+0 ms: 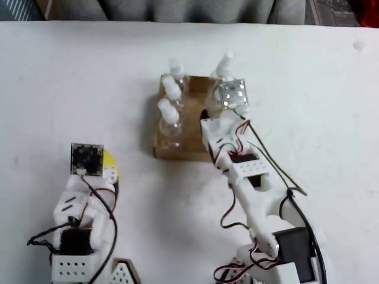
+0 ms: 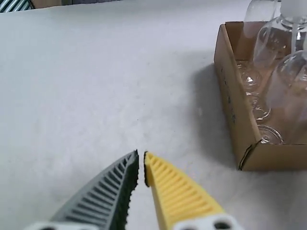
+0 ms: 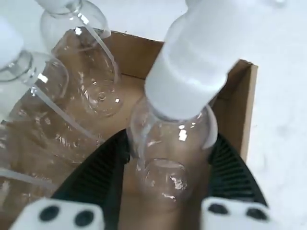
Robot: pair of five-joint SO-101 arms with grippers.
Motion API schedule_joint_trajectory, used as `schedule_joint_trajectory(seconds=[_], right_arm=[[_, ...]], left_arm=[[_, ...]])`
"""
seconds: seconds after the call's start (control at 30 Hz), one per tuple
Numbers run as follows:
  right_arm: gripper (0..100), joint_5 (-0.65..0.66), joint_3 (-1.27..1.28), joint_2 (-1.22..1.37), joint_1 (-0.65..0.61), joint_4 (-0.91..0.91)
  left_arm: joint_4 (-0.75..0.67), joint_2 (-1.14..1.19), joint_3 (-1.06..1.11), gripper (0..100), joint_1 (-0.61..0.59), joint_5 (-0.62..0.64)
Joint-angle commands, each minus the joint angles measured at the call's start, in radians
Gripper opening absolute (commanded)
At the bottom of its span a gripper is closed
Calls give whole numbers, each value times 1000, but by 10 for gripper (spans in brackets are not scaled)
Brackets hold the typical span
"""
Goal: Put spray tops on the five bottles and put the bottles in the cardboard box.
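Right end effector grips a capped bottle, seemingly inside the cardboard box.

Clear bottles, white spray tops, brown cardboard box, white table, left end effector ribbed grey and yellow

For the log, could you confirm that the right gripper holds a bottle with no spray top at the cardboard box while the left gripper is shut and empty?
Not quite: the right wrist view shows a white spray top already on the bottle in the right gripper. The rest holds: it is at the cardboard box, and the left gripper is shut and empty.
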Motion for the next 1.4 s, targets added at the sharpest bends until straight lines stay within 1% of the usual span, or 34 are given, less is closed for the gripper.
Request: schedule_joint_trajectory(seconds=[0.0, 0.07, 0.13, 0.73, 0.87, 0.97, 1.23, 1.37], right_arm=[[238, -2, 3, 2, -8, 13], [289, -2, 6, 4, -12, 13], [307, -2, 8, 4, -8, 13], [305, -2, 8, -7, -15, 13], [305, -2, 9, -53, -8, 18], [305, -2, 25, -133, -16, 97], [305, -5, 35, -389, -33, 429], [305, -5, 38, -490, -30, 549]], left_arm=[[2, -12, -2, 20, -1, -9], [2, -12, -2, 20, -1, -9], [2, -12, -2, 20, -1, -9], [0, -12, -2, 20, -1, -9], [0, -12, -2, 20, -1, -9], [0, -12, -2, 20, -1, -9], [0, -12, -2, 20, -7, -9], [0, -12, -2, 20, -7, -9]])
